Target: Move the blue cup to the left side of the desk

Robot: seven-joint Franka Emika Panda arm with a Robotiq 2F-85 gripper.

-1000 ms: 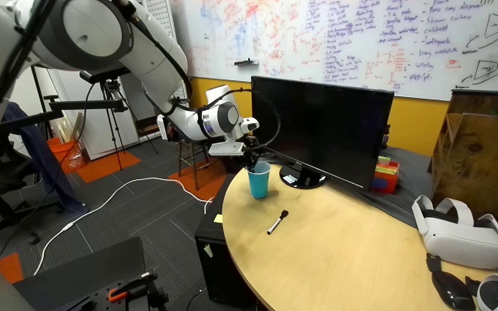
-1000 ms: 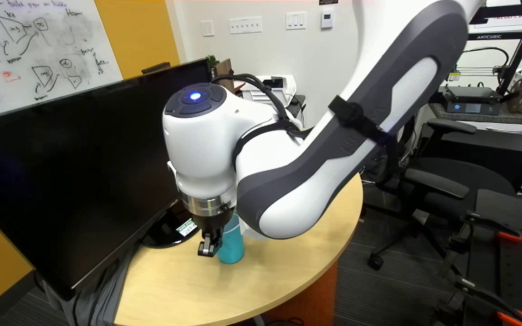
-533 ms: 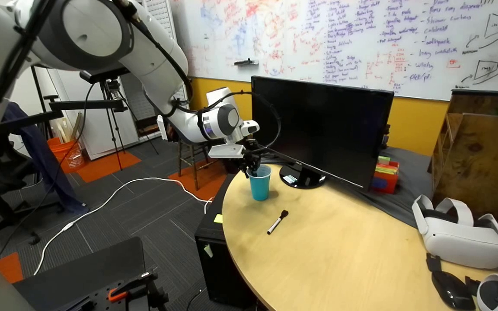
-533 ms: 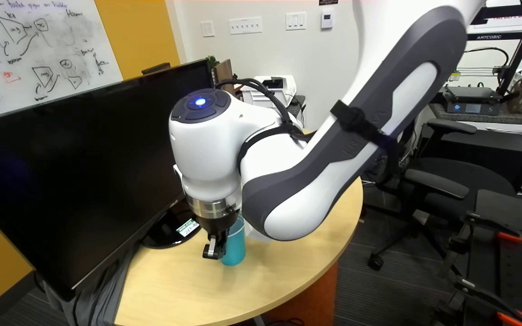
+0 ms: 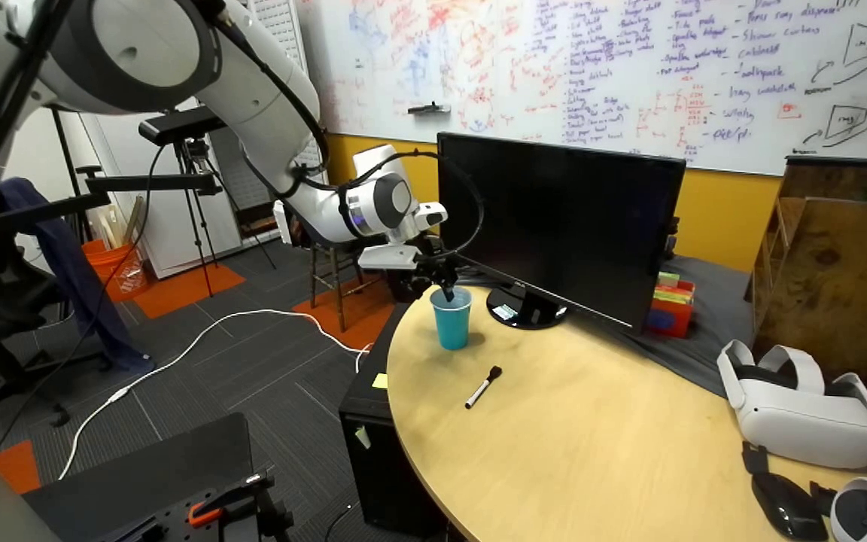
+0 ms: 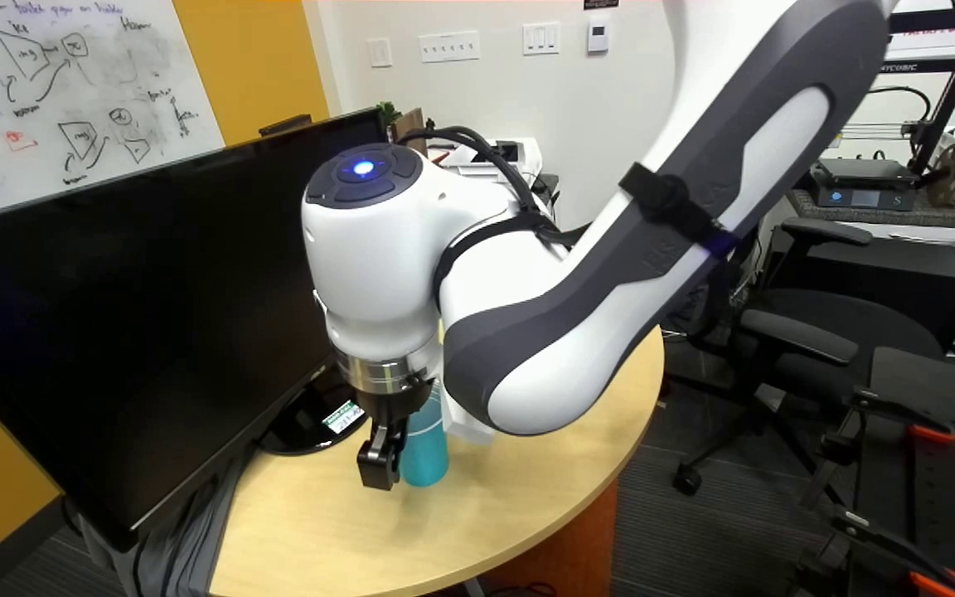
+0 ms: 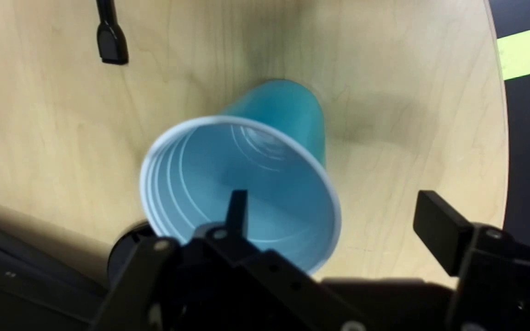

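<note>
Cup [image 5: 453,327] stands upright on the tabletop [image 5: 591,429], nr the monitor [image 5: 558,226] & marker [image 5: 483,388]. Jaws spread wide w/ one finger [image 7: 236,214] over or in cup's mouth, can't tell which from here, other out past the rim.
</note>
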